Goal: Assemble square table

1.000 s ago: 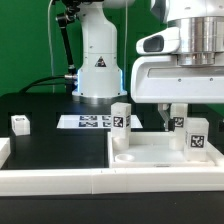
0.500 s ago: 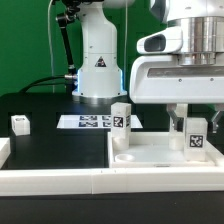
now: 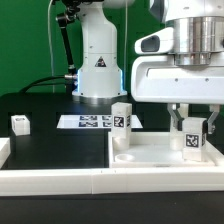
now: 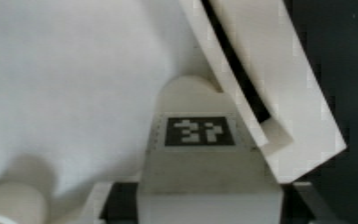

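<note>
Over the square tabletop's end at the exterior view's right, the pincer straddles an upright leg standing on that slab, now clamped between its fingers, and an off-centre squeeze could tip the leg or twist it askew.

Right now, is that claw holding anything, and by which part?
Yes: the gripper grips the top of a white leg.
</note>
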Robot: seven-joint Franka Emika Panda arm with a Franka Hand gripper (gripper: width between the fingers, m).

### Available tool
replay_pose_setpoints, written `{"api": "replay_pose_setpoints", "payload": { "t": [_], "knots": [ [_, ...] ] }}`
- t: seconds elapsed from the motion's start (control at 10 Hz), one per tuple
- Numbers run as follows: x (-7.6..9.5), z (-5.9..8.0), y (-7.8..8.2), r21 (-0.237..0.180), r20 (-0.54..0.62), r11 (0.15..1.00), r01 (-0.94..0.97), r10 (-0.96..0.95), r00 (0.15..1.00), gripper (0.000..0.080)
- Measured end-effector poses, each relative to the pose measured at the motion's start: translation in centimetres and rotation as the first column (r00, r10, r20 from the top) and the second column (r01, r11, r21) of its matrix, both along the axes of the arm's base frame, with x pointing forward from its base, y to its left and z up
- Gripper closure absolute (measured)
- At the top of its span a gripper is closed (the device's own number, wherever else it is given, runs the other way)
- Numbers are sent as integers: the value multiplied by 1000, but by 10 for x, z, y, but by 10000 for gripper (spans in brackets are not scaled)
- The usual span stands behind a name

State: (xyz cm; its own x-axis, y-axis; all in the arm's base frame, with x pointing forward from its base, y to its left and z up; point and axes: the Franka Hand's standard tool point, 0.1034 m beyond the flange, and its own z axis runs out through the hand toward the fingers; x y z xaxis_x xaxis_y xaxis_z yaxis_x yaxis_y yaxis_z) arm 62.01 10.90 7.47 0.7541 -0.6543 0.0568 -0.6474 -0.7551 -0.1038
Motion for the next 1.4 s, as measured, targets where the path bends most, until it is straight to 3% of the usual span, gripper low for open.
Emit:
{"api": "replay_pose_setpoints", "payload": {
  "t": [0.4,0.6,0.9,1.1,1.2,1.3,1.4],
  "knots": [
    [0,1,-1,56,-43,889,454,-452,891,509],
    [-1,0,-4,72,-99,751,656,-649,754,508],
    [0,-1,-9,79,-164,564,822,-806,569,508],
    [0,-1,-7,75,-173,494,866,-849,499,508],
    [0,-1,-8,75,-170,511,856,-840,516,418],
    [0,-1,-8,81,-161,558,826,-810,563,269],
    [2,0,-8,89,-146,614,784,-771,620,269]
  ]
}}
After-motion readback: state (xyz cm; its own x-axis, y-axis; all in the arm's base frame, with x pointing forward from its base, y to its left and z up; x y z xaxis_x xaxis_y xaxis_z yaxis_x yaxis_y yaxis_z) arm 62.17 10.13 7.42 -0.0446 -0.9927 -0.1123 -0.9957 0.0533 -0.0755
